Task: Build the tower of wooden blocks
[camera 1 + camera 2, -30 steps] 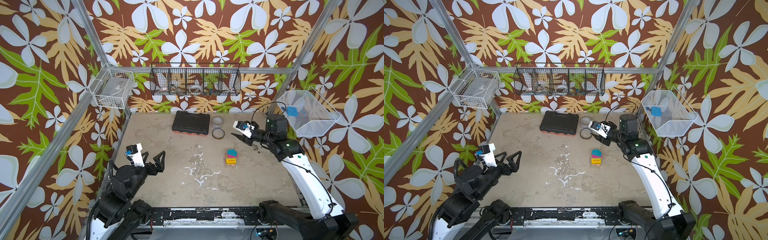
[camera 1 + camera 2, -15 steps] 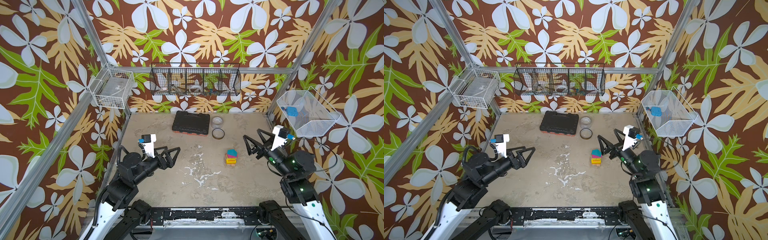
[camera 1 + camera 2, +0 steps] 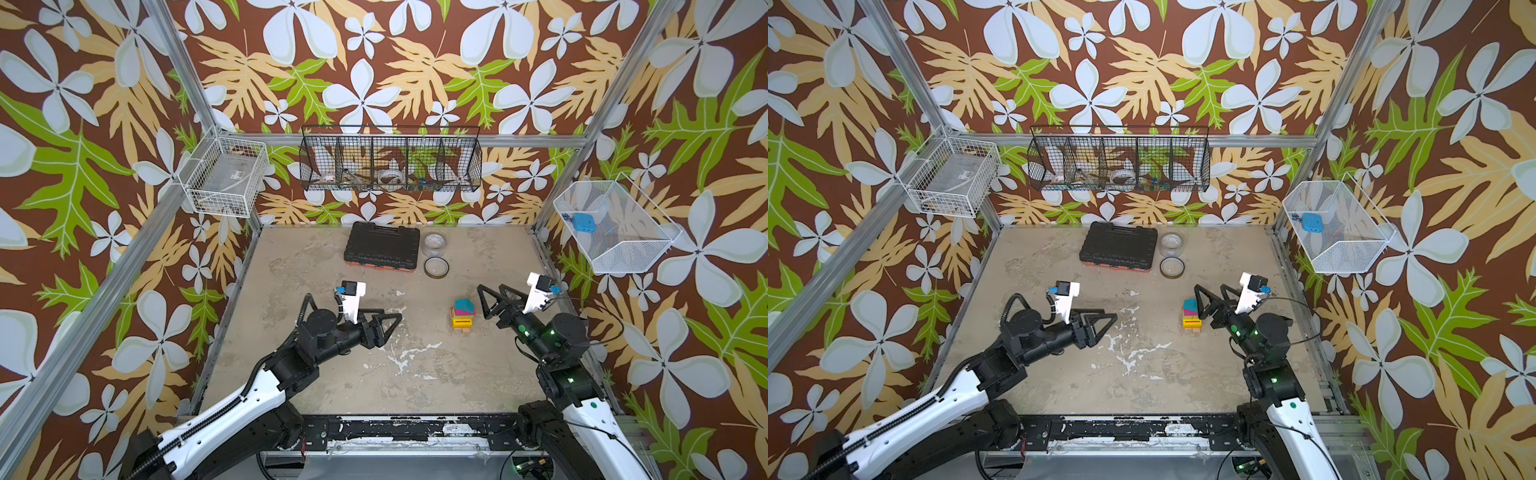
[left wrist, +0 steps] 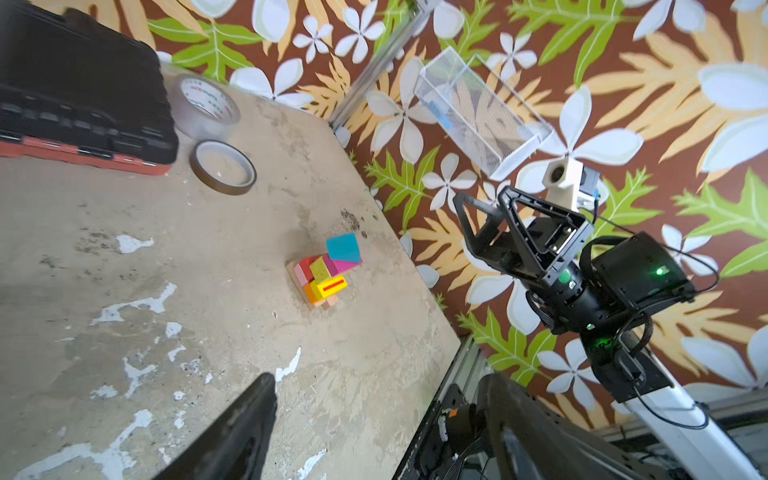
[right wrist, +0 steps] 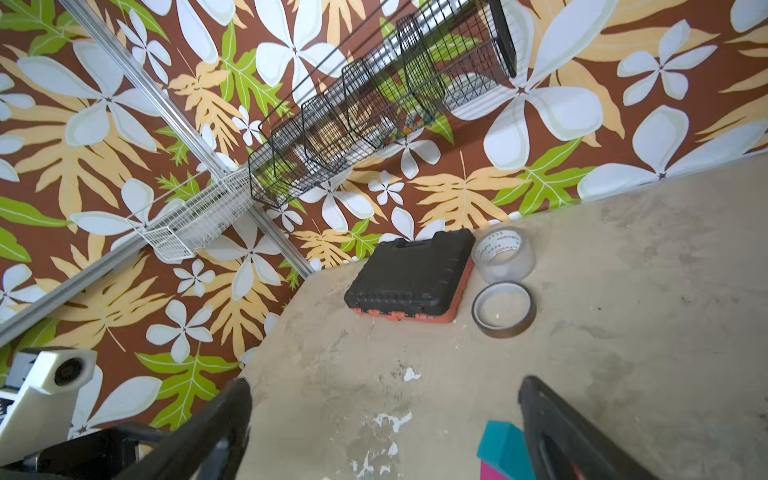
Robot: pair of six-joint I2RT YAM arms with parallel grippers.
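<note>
The tower [image 3: 462,314] [image 3: 1192,314] is a small stack of wood blocks on the right half of the table. A plain wood base carries a yellow brick with a red stripe [image 4: 329,286], then pink and magenta blocks, with a teal wedge [image 4: 343,247] [image 5: 500,451] on top. My right gripper [image 3: 489,287] [image 3: 1209,287] [image 5: 384,386] hovers just right of the tower, open and empty; the left wrist view also shows this right gripper [image 4: 482,197]. My left gripper [image 3: 390,322] [image 3: 1106,318] [image 4: 378,386] is near the table's middle, left of the tower, open and empty.
A black tool case [image 3: 380,247] lies at the back, with a clear tape roll [image 3: 435,245] and a brown tape ring [image 3: 436,267] beside it. A black wire basket [image 3: 390,160] and white wire baskets [image 3: 224,178] [image 3: 611,226] hang on the walls.
My right gripper swung from the back near the tape rolls down to just right of the tower. The left arm reached forward from the left edge toward the table's middle.
</note>
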